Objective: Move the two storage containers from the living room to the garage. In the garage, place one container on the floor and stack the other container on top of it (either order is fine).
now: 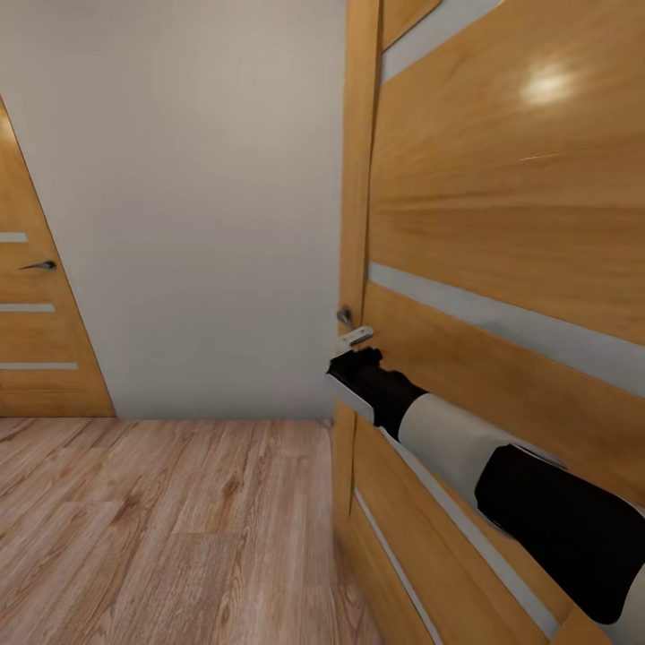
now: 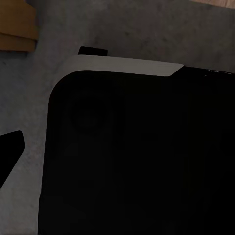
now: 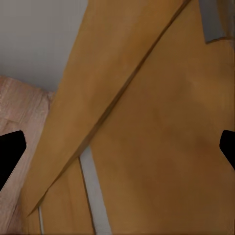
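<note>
The two storage containers are out of view. My right arm stretches along a light wooden door (image 1: 502, 206) with frosted strips. My right gripper (image 1: 352, 360) sits at the door's edge, just under the silver lever handle (image 1: 356, 337). In the right wrist view the right gripper (image 3: 117, 149) is open, its dark fingertips (image 3: 10, 152) far apart, with the door's wood close in front and nothing between them. In the left wrist view the left gripper (image 2: 117, 147) hangs over my own black and white body (image 2: 127, 147), one fingertip (image 2: 10, 147) out wide.
Light wood plank flooring (image 1: 152, 520) spreads to the left in front of a plain white wall (image 1: 197, 206). A second wooden door (image 1: 36, 331) with a dark handle stands at the far left. A grey surface (image 2: 147, 29) lies beyond my body in the left wrist view.
</note>
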Motion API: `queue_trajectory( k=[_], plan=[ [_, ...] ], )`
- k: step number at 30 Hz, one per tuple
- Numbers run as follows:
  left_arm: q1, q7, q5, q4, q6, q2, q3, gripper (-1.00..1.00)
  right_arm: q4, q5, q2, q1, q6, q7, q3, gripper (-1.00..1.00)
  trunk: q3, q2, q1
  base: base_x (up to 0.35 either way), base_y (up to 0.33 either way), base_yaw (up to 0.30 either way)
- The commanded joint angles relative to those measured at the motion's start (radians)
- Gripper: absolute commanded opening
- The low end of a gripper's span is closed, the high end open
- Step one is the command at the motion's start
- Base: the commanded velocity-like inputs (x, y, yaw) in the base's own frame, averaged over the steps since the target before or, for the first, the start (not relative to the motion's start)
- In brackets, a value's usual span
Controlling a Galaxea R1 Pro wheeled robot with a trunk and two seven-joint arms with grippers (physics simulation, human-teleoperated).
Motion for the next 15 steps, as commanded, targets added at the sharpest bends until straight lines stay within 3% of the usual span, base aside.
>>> queue_trajectory(
  k=[1, 15],
  plan=[
    [0.0, 0.0, 0.008, 0.0, -0.003, 0.0, 0.001, 1.0, 0.052, 0.0, 0.0, -0.001, 0.008, -0.008, -0.005, 1.0, -0.001, -0.001, 0.0, 0.0, 0.0, 0.0],
    [0.0, -0.001, 0.006, 0.0, -0.003, 0.0, 0.001, 1.0, 0.129, 0.0, 0.0, -0.003, -0.02, -0.006, -0.018, 1.0, -0.001, -0.001, 0.0, 0.0, 0.0, 0.0]
  ],
)
